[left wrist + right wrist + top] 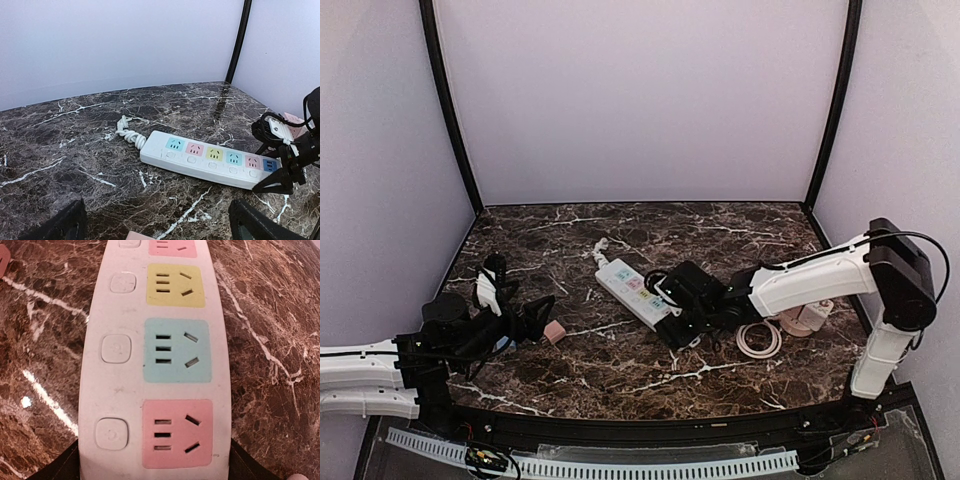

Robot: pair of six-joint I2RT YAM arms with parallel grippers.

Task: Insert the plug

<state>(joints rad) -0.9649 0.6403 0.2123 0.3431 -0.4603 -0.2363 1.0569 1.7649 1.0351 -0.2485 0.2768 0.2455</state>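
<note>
A white power strip (635, 293) with coloured sockets lies on the marble table, its cord end at the far left. My right gripper (672, 312) straddles its near end. In the right wrist view its fingers (70, 465) press against both sides of the strip (155, 365), over the pink socket (177, 432). A small pink plug block (554, 332) lies just in front of my left gripper (532, 322), which is open. In the left wrist view the block (141, 236) peeks in at the bottom edge between the spread fingers (67, 225). The strip (210, 160) lies beyond.
A coiled white cable (758, 340) and a pinkish adapter (802, 320) lie at the right under the right arm. A white clip-like part (488, 290) sits on the left arm. Black frame posts stand at the back corners.
</note>
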